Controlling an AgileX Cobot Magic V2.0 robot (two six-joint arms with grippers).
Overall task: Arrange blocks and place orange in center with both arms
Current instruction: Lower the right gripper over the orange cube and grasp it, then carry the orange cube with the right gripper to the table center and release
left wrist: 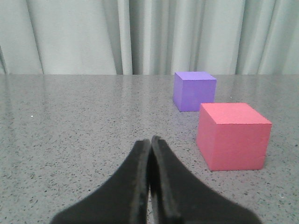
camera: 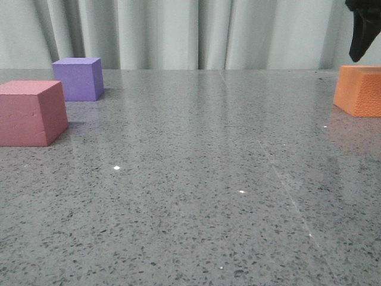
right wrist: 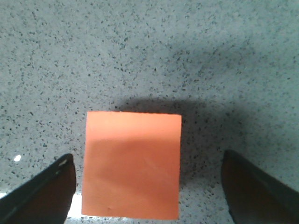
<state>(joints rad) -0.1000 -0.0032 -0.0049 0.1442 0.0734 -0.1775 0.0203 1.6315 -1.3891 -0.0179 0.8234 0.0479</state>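
The orange cube (camera: 360, 89) rests on the grey speckled table at the far right edge of the front view. My right gripper (camera: 362, 37) hangs just above it, open. In the right wrist view the orange cube (right wrist: 131, 164) lies between the spread fingers of the right gripper (right wrist: 147, 161), touching neither. The pink-red cube (camera: 31, 112) stands at the left, with the purple cube (camera: 78, 78) behind it. My left gripper (left wrist: 150, 141) is shut on nothing, low over the table; the pink-red cube (left wrist: 233, 135) and purple cube (left wrist: 194, 90) lie ahead of it to one side.
A grey-white curtain (camera: 178, 33) hangs behind the table's far edge. The grey table top (camera: 202, 179) stretches between the two cubes at the left and the orange cube at the right.
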